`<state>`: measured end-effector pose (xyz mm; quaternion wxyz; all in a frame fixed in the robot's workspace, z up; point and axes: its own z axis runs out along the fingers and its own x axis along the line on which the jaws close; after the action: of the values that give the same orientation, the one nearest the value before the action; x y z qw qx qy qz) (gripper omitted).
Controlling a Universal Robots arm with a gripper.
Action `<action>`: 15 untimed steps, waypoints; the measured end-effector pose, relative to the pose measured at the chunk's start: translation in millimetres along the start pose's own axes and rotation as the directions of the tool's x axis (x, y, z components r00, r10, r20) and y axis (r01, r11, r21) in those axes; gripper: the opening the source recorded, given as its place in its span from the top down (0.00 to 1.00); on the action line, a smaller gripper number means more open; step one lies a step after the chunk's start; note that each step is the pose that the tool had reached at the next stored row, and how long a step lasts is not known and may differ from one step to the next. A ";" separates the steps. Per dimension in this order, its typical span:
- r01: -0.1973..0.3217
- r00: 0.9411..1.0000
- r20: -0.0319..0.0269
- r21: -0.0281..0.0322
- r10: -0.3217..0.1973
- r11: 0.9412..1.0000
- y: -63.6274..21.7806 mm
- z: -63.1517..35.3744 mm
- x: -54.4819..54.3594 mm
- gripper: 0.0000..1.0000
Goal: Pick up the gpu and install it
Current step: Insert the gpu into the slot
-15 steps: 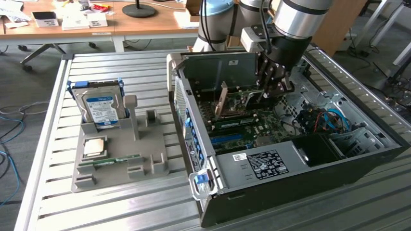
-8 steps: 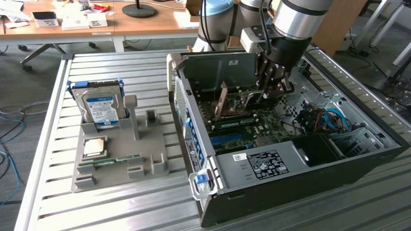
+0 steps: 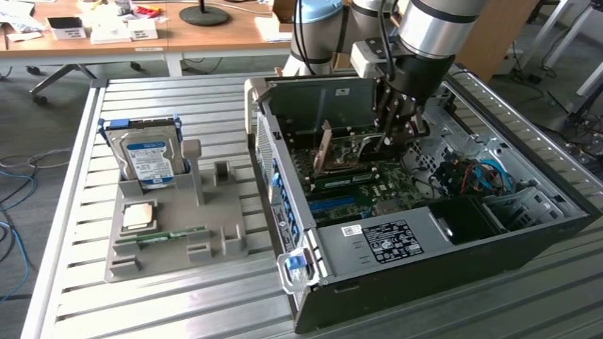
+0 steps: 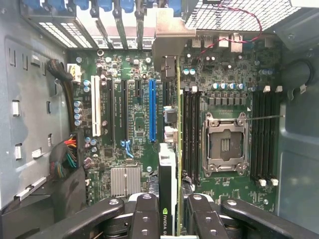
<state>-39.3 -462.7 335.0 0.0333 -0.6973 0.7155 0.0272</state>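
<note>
Inside the open computer case (image 3: 282,152), my gripper (image 3: 396,134) reaches down from above and is shut on the gpu (image 3: 351,147). In the wrist view the gpu (image 4: 168,184) shows edge-on between the black fingers (image 4: 147,211): a dark face with a green logo, a thin green board edge, and its silver end bracket (image 4: 169,35) at the case's rear slots. The gripper (image 4: 172,211) holds the card upright over the motherboard (image 4: 134,69), between the blue slot (image 4: 152,109) and the memory slots (image 4: 192,129). Whether it touches a slot I cannot tell.
A grey holder tray (image 3: 222,236) lies to the exterior view's left of the case, carrying a hard drive (image 3: 149,159), a processor chip (image 3: 140,214) and a RAM stick (image 3: 174,235). The processor socket (image 4: 224,144), cable bundles (image 4: 67,154) and drive cage (image 3: 311,99) crowd the case.
</note>
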 end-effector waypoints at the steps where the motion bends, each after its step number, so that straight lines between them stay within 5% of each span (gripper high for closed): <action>1: 0.000 1.000 0.000 0.000 0.000 1.000 0.2 0.0 0.0 0.73; 15: 0.000 1.000 0.000 0.000 0.000 1.000 1.8 1.5 0.2 0.73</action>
<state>-41.2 -462.7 333.4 0.0333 -0.6973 0.7155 0.0272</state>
